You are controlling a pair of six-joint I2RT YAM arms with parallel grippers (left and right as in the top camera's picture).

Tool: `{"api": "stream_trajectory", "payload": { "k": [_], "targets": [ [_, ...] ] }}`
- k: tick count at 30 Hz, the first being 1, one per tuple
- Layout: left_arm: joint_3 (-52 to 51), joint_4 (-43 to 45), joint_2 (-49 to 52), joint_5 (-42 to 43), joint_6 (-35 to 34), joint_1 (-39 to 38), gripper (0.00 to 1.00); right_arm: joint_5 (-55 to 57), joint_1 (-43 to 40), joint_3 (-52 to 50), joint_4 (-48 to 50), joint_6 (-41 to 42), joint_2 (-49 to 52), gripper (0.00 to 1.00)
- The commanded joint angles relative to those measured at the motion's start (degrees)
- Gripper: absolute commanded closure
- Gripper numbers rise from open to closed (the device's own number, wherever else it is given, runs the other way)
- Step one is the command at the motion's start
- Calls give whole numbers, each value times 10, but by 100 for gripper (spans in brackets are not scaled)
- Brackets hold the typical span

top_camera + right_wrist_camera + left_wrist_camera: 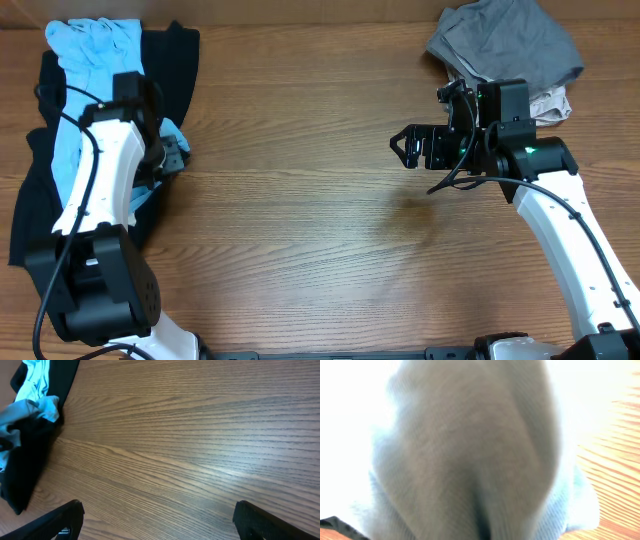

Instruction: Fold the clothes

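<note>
Your left gripper (172, 155) is clenched tight, and sky-blue cloth bunches right at its tip: it is grasping the light-blue T-shirt (95, 45). From the left wrist that cloth sits pressed up against the lens and fills nearly the whole view, blurred and soft, so you cannot see the fingers themselves there. A strip of the wooden table (300, 200) shows off to the tool's right side, and a sliver of the black shirt (180, 60) peeks out low on its left.

From overhead, most of the T-shirt lies crumpled beyond the left gripper, towards the far edge. The black shirt spreads beneath and around the arm, and only the pinched fold reaches the tool.

Your right gripper (408, 148) is released, its fingers (55, 522) spread wide. They frame nothing but bare wood, and it touches no cloth. The grey piece (505, 45) is heaped behind it at the far corner, with the beige piece (552, 103) tucked just under the grey one's edge beside the wrist. Ahead of the spread fingers, well apart across the table, lie the black shirt and the blue fold.
</note>
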Motion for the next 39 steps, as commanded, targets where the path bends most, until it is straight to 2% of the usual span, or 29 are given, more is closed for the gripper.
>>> {"api": "stream_trajectory", "payload": {
  "k": [1, 4, 5, 7, 17, 19, 21, 22, 24, 31, 39],
  "targets": [
    [74, -38, -3, 42, 23, -5, 92, 5, -1, 11, 3, -2, 3, 0],
    [107, -66, -3, 42, 24, -5, 86, 5, -1, 11, 3, -2, 3, 0],
    [113, -69, -3, 42, 28, -5, 87, 5, -1, 11, 3, -2, 3, 0],
    [116, -69, -3, 42, 38, -5, 96, 5, -1, 11, 3, -2, 3, 0],
    [113, -76, -3, 62, 48, -5, 96, 5, -1, 11, 2, -2, 3, 0],
    [108, -84, -3, 61, 48, -5, 84, 5, -1, 11, 2, -2, 3, 0],
    [93, -80, -3, 54, 48, -5, 66, 5, -1, 11, 0, -2, 3, 0],
    [80, -71, -3, 45, 46, -5, 60, 5, -1, 11, 0, -2, 3, 0],
    [42, -44, -3, 16, 12, 3, 56, 5, -1, 11, -2, -2, 3, 0],
    [-17, -5, -3, 10, -96, 58, 57, 5, -1, 11, -6, -2, 3, 0],
    [-29, 0, -3, 17, -114, 124, 60, 5, -1, 11, -6, -5, 3, 0]
  ]
}}
